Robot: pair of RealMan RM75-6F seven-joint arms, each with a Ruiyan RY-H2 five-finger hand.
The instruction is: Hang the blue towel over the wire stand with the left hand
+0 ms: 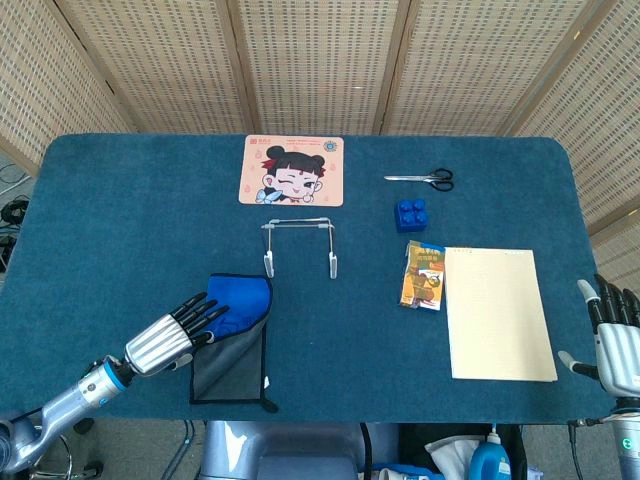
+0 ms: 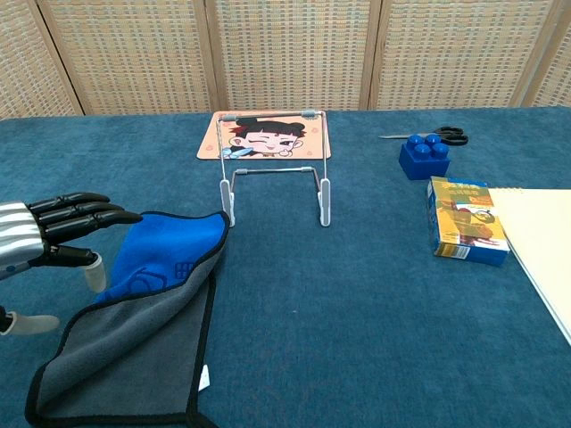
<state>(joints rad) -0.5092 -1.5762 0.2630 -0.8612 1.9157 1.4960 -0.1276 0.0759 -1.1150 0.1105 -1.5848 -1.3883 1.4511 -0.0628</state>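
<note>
Where table carpet runs blue: soft folded blue towel [image 1: 235, 320] (grey-lined), left hand [image 1: 168, 339] splayed, empty.

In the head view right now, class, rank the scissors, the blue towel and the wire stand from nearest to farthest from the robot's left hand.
1. Blue towel: directly beside the left hand, on its right.
2. Wire stand: mid-table, beyond the towel.
3. Scissors: far right, towards the table's back edge.

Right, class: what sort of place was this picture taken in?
Probably a robot test workspace, not a home: a table covered in blue felt, woven screens behind it, and assorted props such as scissors and a wire stand.
</note>
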